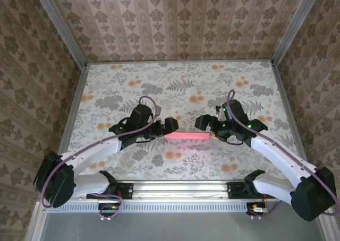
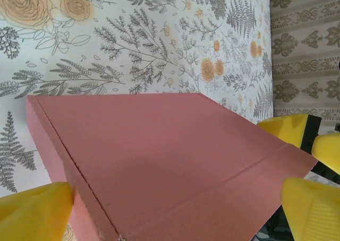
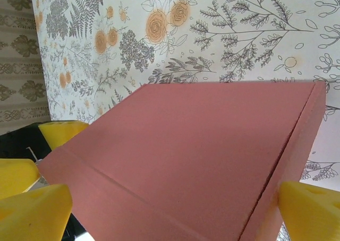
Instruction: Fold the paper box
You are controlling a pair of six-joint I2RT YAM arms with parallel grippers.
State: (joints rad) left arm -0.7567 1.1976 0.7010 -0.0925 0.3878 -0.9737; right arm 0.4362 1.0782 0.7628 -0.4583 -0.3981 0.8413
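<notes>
patterned brown walls (image 1: 170, 18) close the cell on three sides. inside them the table (image 1: 159, 82) carries a flat floral covering, pale with grey ferns and orange blooms. it looks smooth, so thin card will likely skate on it if pushed.

the left arm (image 1: 95, 153) and right arm (image 1: 281, 158) reach in from the near edge and meet near the table's middle. between them is the paper box (image 1: 187, 136), pink, seen from above as a narrow bar running left to right. whether it rests on the covering or hangs just off it i cannot tell. it looks closed up into a shallow shape.

i judge it light and thin, stiff along its panels but quick to dent or spring open at a crease (image 2: 212, 187). its matte faces should give fair grip. the short ends and long side walls are the places to take it, not the broad face.

the left gripper (image 1: 169, 126) and right gripper (image 1: 204, 122) each stand at one end, released and spread wide. in each wrist view one of the yellow fingers (image 2: 34, 214) sits against a side wall while the other stands clear, so nothing looks clamped.
</notes>
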